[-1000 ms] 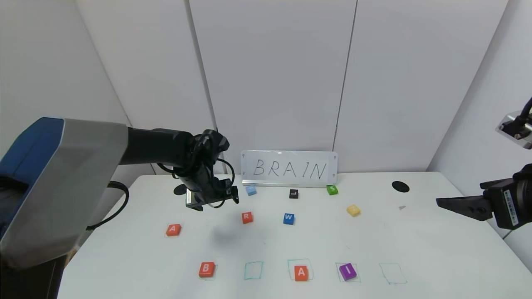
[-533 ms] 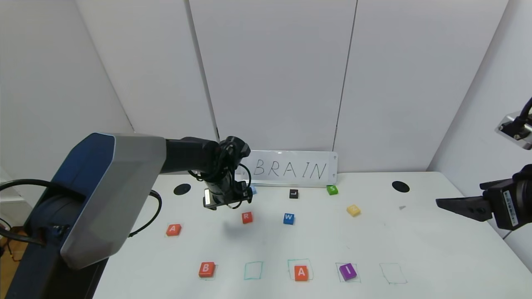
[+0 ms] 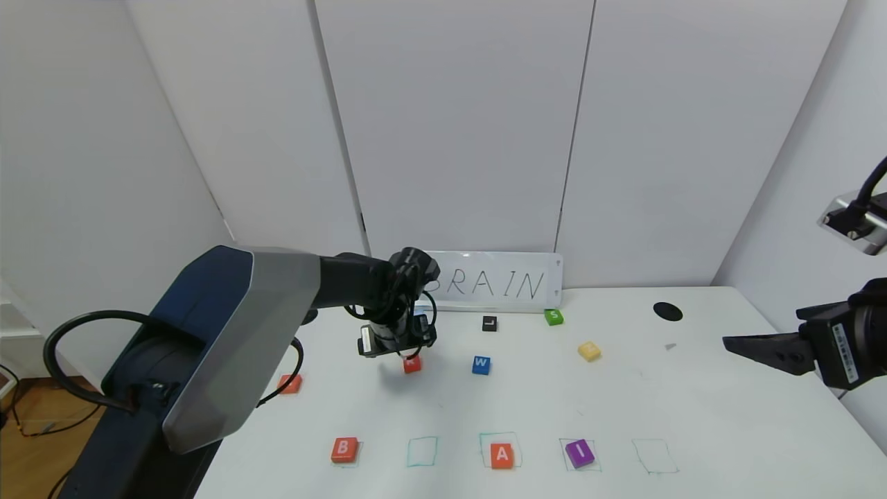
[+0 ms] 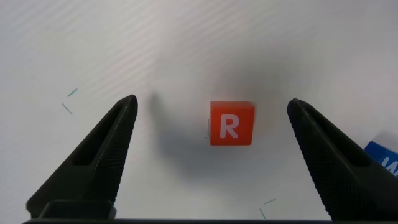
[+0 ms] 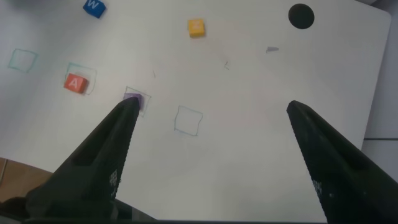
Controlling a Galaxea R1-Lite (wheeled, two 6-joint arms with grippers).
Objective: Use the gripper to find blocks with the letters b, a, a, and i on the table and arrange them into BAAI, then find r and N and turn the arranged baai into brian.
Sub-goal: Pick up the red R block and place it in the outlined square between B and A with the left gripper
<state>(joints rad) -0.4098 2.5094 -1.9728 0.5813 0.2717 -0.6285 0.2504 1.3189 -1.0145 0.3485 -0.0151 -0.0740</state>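
Note:
My left gripper (image 3: 403, 351) hangs open just above the table (image 3: 693, 416), over the orange-red r (image 3: 412, 364). In the left wrist view r (image 4: 231, 122) lies between the spread fingers, nearer one of them and touching neither. Of the blocks, B (image 3: 344, 449), A (image 3: 502, 455) and purple I (image 3: 579, 452) sit in the front row of green squares. The other A (image 3: 291, 383) lies at the left, partly behind my left arm. The yellow N (image 3: 589, 351) sits right of centre. My right gripper (image 3: 736, 342) hovers open and empty at the right edge.
A blue W block (image 3: 481, 364) lies right of r. A black L block (image 3: 489, 323) and a green S block (image 3: 553, 317) sit before the BRAIN sign (image 3: 499, 281). Two drawn squares (image 3: 423, 451) (image 3: 654, 456) hold nothing. A black hole (image 3: 667, 311) is at the back right.
My left arm has swung right and come down, bringing its open gripper from the back left to over r. The right arm has barely moved.

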